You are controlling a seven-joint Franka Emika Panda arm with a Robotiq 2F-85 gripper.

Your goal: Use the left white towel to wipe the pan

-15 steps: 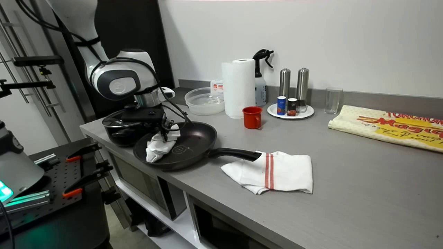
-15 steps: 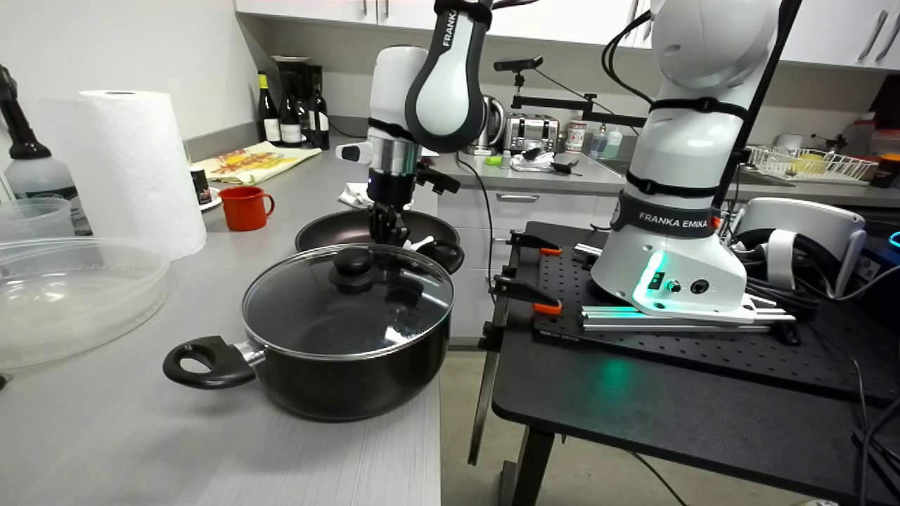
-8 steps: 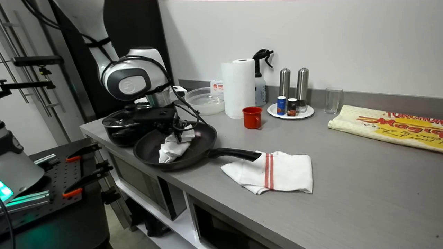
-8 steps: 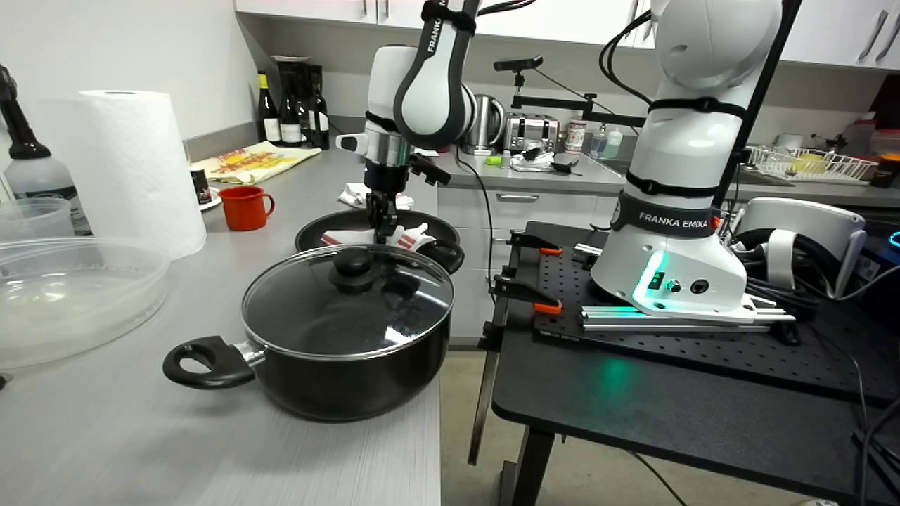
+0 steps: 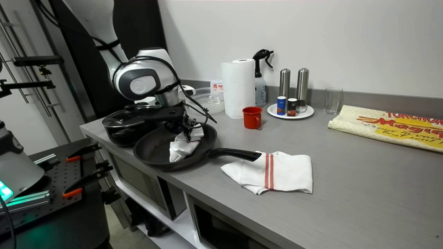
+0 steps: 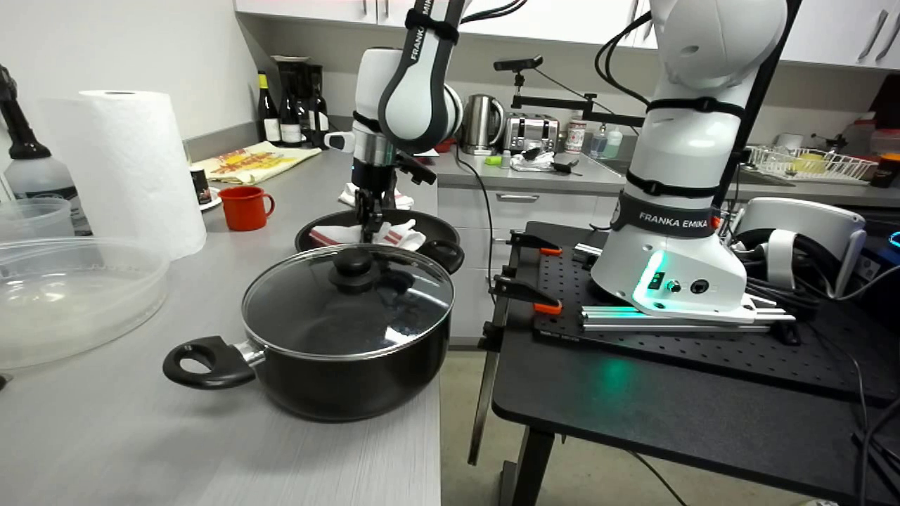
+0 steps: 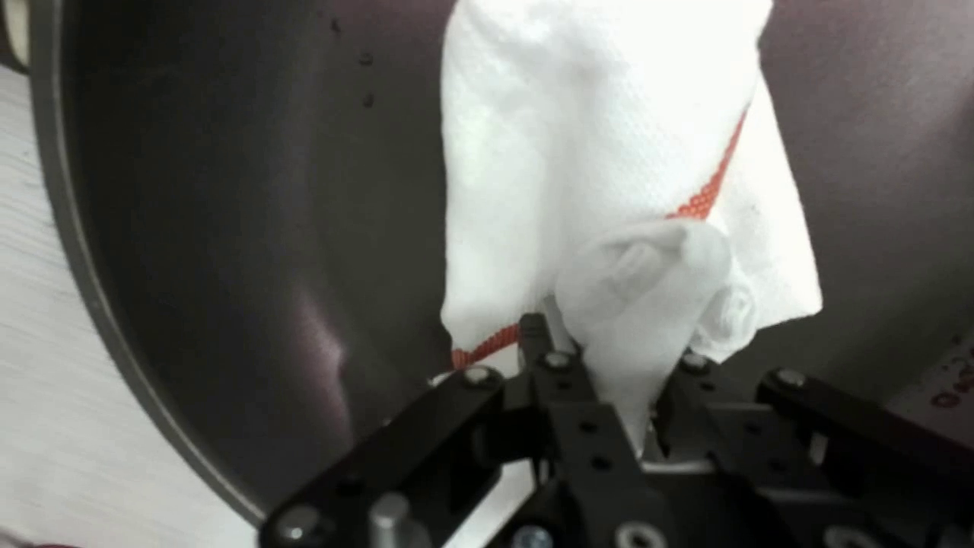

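A black frying pan (image 5: 152,150) lies on the counter. It shows in both exterior views (image 6: 436,226) and fills much of the wrist view (image 7: 304,175). A crumpled white towel with red stripes (image 5: 181,148) lies inside the pan, also seen in an exterior view (image 6: 401,237) and the wrist view (image 7: 601,137). My gripper (image 5: 188,136) is low over the pan, shut on a bunched fold of this towel between its fingers (image 7: 616,358). A second white towel with red stripes (image 5: 289,173) lies flat on the counter under the end of the pan handle (image 5: 235,153).
A lidded black pot (image 6: 348,372) stands close beside the pan. A red mug (image 5: 252,117), a paper towel roll (image 5: 238,88) and a clear plastic bowl (image 6: 77,302) stand further back on the counter. A yellow printed cloth (image 5: 394,128) lies near the wall.
My gripper and the held towel have slid across the pan, away from the pot's side and toward the handle side. The pan and the second towel have not moved.
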